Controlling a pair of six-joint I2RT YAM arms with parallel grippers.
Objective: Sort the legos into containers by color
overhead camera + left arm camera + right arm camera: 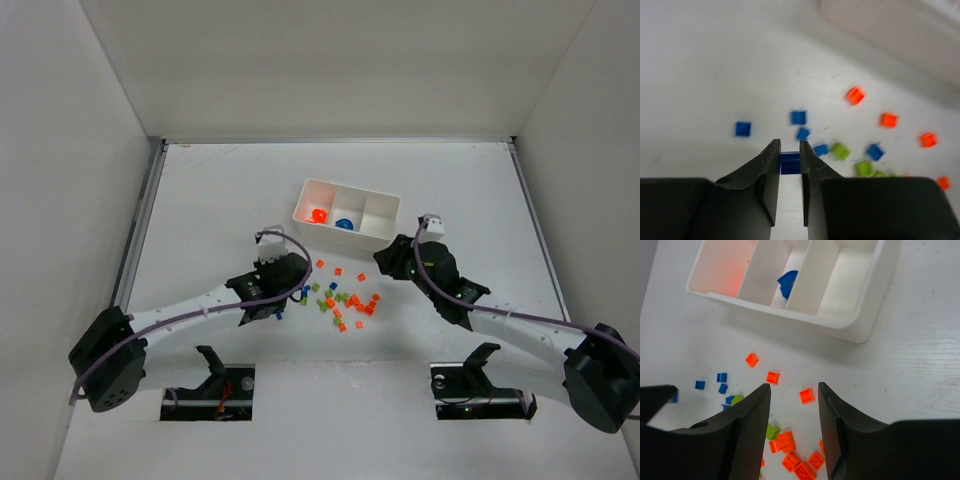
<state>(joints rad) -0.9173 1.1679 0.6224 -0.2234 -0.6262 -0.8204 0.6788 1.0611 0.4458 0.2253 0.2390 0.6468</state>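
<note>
Loose orange-red, blue and yellow-green legos (pixel 345 298) lie scattered on the white table between the arms. My left gripper (pixel 790 151) is shut on a small blue lego (pixel 790 163) at the left edge of the scatter, low over the table; it also shows in the top view (pixel 283 303). My right gripper (pixel 794 390) is open and empty, to the right of the orange legos (pixel 807 395), just near of the tray; it also shows in the top view (pixel 386 258). The white three-compartment tray (pixel 303 205) holds an orange-red piece (pixel 319 215) in its left compartment and a blue piece (pixel 344 224) in its middle one.
More blue legos (pixel 743 128) lie just beyond the left fingers, with green (pixel 840 150) and orange (pixel 856 94) ones to their right. The tray's right compartment (pixel 850 275) looks empty. White walls enclose the table on three sides.
</note>
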